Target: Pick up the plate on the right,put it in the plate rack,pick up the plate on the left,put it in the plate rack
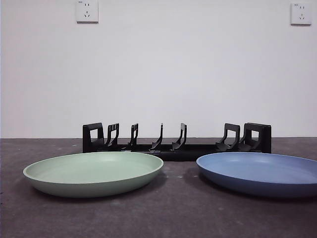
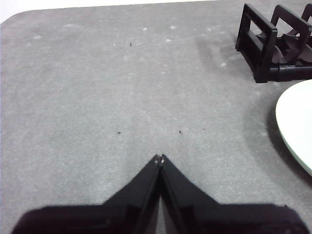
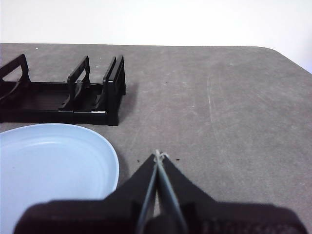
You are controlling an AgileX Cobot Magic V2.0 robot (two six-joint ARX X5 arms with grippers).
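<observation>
A blue plate (image 1: 260, 172) lies flat on the right of the table and a pale green plate (image 1: 93, 172) lies flat on the left. Behind them stands the black plate rack (image 1: 177, 139) with nothing between its prongs. My right gripper (image 3: 158, 155) is shut and hovers off the outer side of the blue plate (image 3: 48, 165), with the rack's end (image 3: 97, 92) beyond. My left gripper (image 2: 160, 158) is shut over bare table, the green plate's rim (image 2: 295, 122) and the rack's other end (image 2: 273, 41) off to one side. Neither gripper shows in the front view.
The grey table top (image 1: 173, 213) runs to a white wall with two power sockets (image 1: 87, 11). The table's rounded corners show in both wrist views.
</observation>
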